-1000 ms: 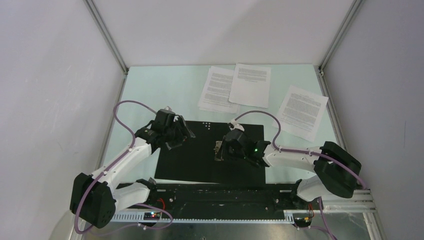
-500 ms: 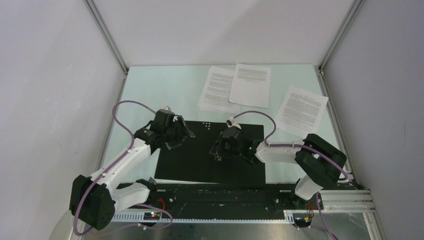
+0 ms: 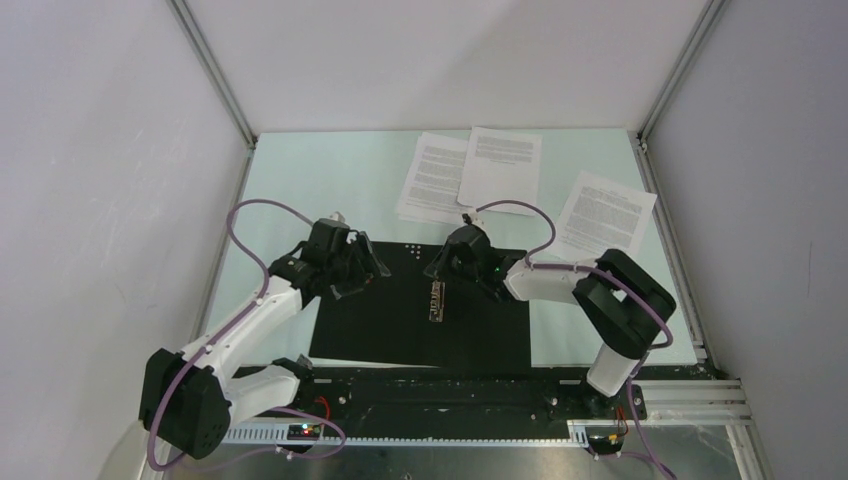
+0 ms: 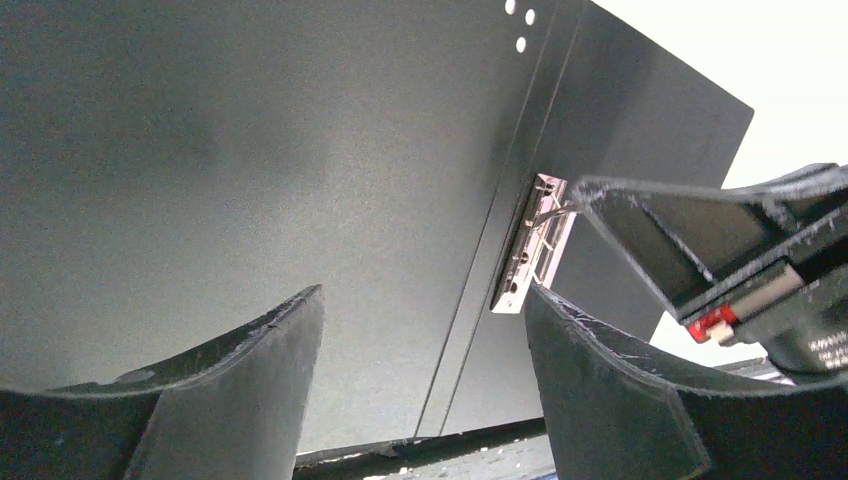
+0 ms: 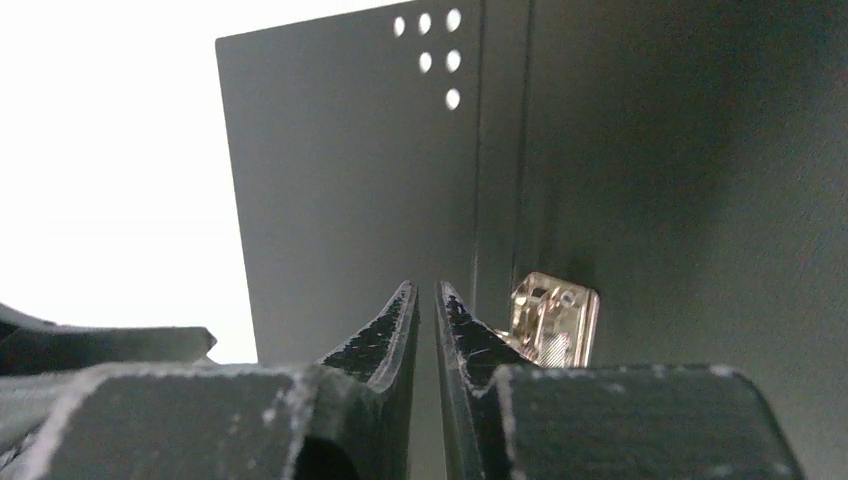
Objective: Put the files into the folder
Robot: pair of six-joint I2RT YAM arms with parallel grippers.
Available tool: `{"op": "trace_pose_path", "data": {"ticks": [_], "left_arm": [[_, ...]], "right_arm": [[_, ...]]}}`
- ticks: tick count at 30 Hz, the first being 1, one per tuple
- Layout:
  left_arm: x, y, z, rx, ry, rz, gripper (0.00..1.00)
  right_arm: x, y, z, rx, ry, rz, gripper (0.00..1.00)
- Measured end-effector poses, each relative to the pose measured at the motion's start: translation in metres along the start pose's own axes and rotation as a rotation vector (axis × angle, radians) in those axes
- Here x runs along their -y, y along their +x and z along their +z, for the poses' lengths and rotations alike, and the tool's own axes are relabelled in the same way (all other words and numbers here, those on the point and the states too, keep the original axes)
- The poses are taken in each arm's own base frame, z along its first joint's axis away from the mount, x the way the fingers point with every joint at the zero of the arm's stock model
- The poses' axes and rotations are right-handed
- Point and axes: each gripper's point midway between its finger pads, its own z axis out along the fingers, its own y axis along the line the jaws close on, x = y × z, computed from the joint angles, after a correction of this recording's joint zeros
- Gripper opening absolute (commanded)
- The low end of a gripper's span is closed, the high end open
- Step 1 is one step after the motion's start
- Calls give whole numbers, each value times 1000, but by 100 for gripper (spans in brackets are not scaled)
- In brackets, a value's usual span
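Observation:
The folder (image 3: pixel 380 320) lies open and flat in the middle of the table, black inside up. Its metal clip (image 3: pixel 436 301) sits on the spine. The files are three white printed sheets at the back: two overlapping (image 3: pixel 435 178) (image 3: pixel 500 170) and one further right (image 3: pixel 605 222). My left gripper (image 3: pixel 370 268) hovers open over the folder's left half (image 4: pixel 250 150), nothing between its fingers (image 4: pixel 425 295). My right gripper (image 3: pixel 438 270) is shut and empty just beyond the clip (image 5: pixel 555 320), its tips (image 5: pixel 425 287) a hair apart above the spine.
Grey enclosure walls stand close on the left, right and back. A black rail (image 3: pixel 450 385) with the arm bases runs along the near edge. Small punched holes (image 3: pixel 413 250) mark the folder's far edge. Pale green table (image 3: pixel 330 180) shows behind the folder.
My right gripper has drawn back from the clip toward the folder's far edge, leaving the clip uncovered. The right elbow swung left. The left arm has stayed put.

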Motion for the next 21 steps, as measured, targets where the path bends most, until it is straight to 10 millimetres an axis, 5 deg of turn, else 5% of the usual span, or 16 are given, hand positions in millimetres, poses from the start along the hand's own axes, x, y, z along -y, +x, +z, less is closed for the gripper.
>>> {"op": "trace_pose_path", "data": {"ticks": [10, 21], "left_arm": [[0, 5, 2, -31, 6, 26, 80], [11, 1, 0, -41, 30, 47, 84]], "right_arm": [[20, -7, 31, -17, 80, -29, 16], [14, -24, 33, -35, 106, -71, 23]]}}
